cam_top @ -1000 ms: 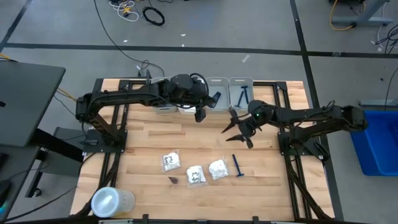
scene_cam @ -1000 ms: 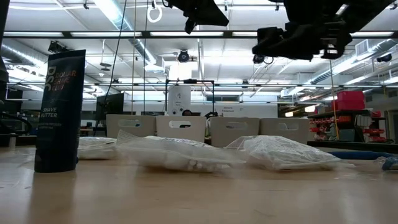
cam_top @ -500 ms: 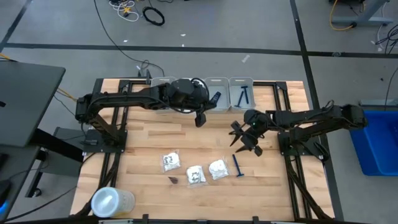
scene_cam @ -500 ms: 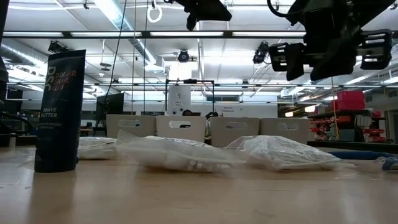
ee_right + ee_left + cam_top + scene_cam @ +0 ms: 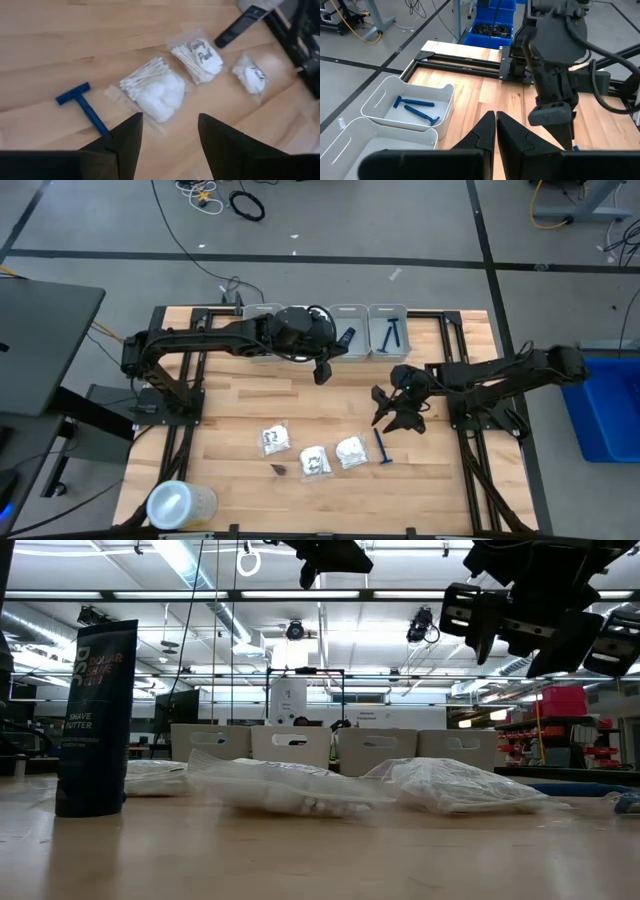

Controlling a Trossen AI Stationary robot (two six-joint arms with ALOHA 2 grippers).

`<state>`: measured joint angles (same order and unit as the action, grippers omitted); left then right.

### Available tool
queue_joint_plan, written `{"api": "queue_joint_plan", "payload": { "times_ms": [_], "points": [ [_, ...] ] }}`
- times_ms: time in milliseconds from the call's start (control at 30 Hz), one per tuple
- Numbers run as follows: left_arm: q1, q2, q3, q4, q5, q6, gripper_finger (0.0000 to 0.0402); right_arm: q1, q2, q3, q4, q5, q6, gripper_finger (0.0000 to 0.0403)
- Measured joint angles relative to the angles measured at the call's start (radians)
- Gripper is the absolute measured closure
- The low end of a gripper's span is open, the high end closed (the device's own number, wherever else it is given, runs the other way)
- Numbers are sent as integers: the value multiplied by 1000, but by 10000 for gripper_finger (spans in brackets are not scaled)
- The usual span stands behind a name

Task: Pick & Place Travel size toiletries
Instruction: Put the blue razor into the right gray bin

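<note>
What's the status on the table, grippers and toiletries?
Right gripper open, above blue razor. Left gripper shut, empty, near bins. Three white packets beside razor. Nothing blocking.

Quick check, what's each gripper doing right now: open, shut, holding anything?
Left gripper: shut, empty, near the bins.
Right gripper: open, empty, above the blue razor and packets.

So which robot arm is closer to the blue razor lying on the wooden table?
The right one. Its tool hangs just above the thin blue plastic razor, while the left tool waits farther back by the bins.
</note>
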<state>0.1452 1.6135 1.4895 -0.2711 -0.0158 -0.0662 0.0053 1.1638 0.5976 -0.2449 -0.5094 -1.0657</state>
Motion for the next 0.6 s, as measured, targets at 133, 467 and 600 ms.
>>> {"api": "queue_joint_plan", "payload": {
  "times_ms": [133, 467, 600],
  "points": [
    [0, 0, 0, 0, 0, 0, 377, 28, 41, 0, -2, 0, -1, 201],
    [0, 0, 0, 0, 0, 20, 377, 85, 168, 0, 1, 1, -111, 218],
    [0, 0, 0, 0, 0, 19, 377, 98, 205, 0, 2, 2, -168, 222]
  ]
}}
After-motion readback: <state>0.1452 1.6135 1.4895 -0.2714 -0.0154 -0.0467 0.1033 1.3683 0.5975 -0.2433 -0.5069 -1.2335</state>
